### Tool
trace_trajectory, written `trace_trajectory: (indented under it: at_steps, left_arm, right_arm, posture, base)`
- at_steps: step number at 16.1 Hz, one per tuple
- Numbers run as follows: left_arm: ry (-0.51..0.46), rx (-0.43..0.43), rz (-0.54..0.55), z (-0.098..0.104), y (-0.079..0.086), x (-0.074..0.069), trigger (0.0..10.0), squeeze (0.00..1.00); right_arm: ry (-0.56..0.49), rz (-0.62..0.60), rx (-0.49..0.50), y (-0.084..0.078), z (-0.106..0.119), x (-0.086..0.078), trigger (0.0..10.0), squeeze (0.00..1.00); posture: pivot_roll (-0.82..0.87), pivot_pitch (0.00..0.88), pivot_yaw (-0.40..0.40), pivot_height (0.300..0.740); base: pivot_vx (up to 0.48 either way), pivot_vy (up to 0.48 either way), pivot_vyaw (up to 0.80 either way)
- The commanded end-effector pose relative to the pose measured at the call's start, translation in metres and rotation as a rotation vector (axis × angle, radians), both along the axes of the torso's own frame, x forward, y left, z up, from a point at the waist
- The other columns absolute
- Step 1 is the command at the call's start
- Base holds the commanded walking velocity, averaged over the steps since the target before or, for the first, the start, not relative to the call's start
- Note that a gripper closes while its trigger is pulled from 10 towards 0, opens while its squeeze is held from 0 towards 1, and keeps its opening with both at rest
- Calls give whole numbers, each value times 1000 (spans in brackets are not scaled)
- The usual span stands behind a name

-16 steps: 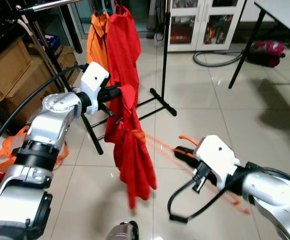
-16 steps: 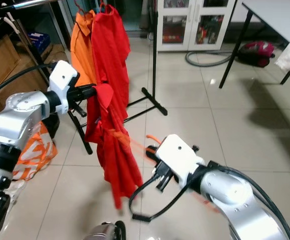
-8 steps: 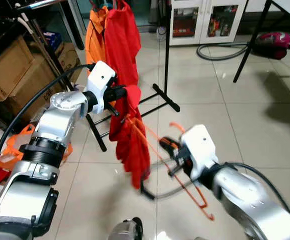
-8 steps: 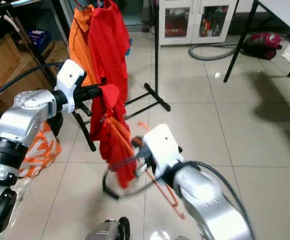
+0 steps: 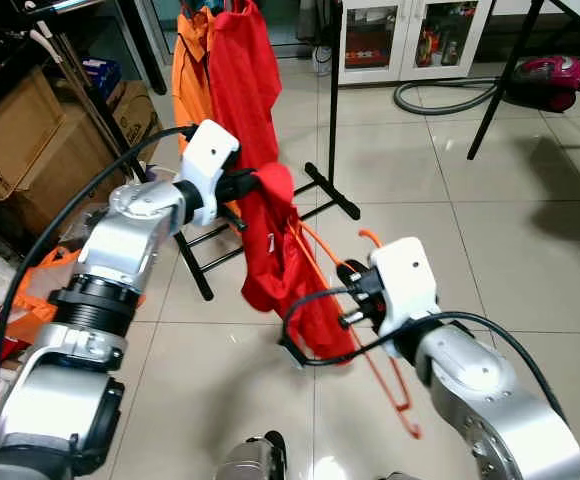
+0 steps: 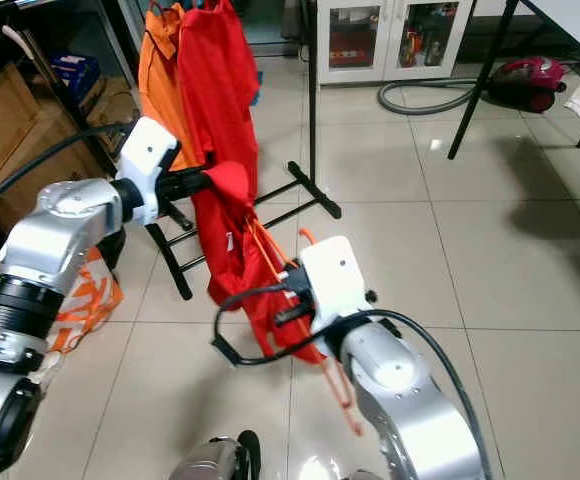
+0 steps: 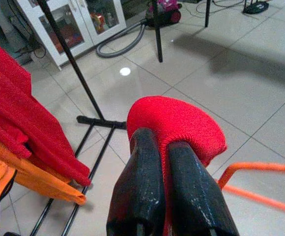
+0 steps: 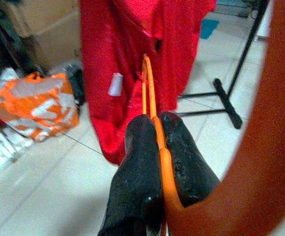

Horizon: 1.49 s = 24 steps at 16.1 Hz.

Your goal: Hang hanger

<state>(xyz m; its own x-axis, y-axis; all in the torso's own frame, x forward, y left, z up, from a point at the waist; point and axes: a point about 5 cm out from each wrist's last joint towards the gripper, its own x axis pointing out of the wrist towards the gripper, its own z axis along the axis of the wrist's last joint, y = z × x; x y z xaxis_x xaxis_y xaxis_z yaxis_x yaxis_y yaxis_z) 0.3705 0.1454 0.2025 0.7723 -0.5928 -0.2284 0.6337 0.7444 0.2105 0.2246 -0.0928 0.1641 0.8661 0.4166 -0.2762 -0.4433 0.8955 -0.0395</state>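
Threading orange hanger (image 5: 322,262) into red garment (image 5: 275,250): right tool (image 8: 156,142) clenched on hanger wire, left tool (image 7: 168,147) pinching garment collar aloft. Next, likely seating hanger shoulders before lifting toward rack (image 5: 332,110).

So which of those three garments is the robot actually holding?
The red garment pinched in the left gripper, away from the rack. The orange garment and the other red one hang on the rack untouched.

Cardboard boxes (image 5: 30,140), glass-door cabinet (image 5: 390,40), grey hose (image 5: 440,98), magenta vacuum (image 5: 545,80).
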Motion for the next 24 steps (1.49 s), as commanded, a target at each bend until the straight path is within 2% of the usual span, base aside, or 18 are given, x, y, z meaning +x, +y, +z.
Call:
trace_trajectory:
  at_steps: [1, 3, 6, 8, 9, 11, 14, 17, 20, 24]
  left_arm:
    - [-17, 10, 27, 3, 1, 0, 10000, 0]
    - [-18, 0, 84, 3, -1, 4, 10000, 0]
    - [-20, -31, 99, 8, -6, 5, 10000, 0]
    - [-18, -70, 113, 17, -11, 2, 10000, 0]
    - [-10, -115, 118, 23, -17, -1, 10000, 0]
    - [-10, -146, 101, 26, -28, -6, 10000, 0]
    - [-42, -80, 111, 20, -39, -10, 10000, 0]
    - [-74, 22, 178, 9, -30, -4, 10000, 0]
    - [-83, 34, 229, 7, -24, 1, 10000, 0]
    - [-73, 14, 221, 7, -32, 2, 10000, 0]
  right_arm:
    - [14, 24, 16, 4, 0, -2, 10000, 0]
    - [23, 60, 20, 7, 0, -6, 10000, 0]
    - [35, 48, -1, 2, -1, -7, 10000, 0]
    - [75, 9, -18, -1, -8, -6, 10000, 0]
    - [104, -10, -30, -2, -13, -5, 10000, 0]
    - [127, -12, -32, -1, -17, -5, 10000, 0]
    - [121, 30, -5, 7, -14, -3, 10000, 0]
    - [71, -13, -8, -1, -3, -1, 10000, 0]
    - [27, -30, -8, -9, 11, -3, 10000, 0]
    - [-5, -57, 21, -6, 18, 0, 10000, 0]
  posture:
    - [25, 115, 149, 740]
    - [21, 112, 151, 740]
    - [13, 112, 159, 740]
    - [16, 114, 161, 740]
    - [19, 115, 159, 740]
    - [26, 117, 151, 740]
    - [35, 121, 145, 740]
    - [30, 124, 154, 740]
    - [24, 123, 165, 740]
    - [21, 121, 173, 740]
  base:
    - [0, 0, 0]
    - [0, 0, 0]
    - [0, 0, 0]
    - [0, 0, 0]
    - [0, 0, 0]
    - [0, 0, 0]
    - [0, 0, 0]
    - [0, 0, 0]
    - [0, 0, 0]
    - [0, 0, 0]
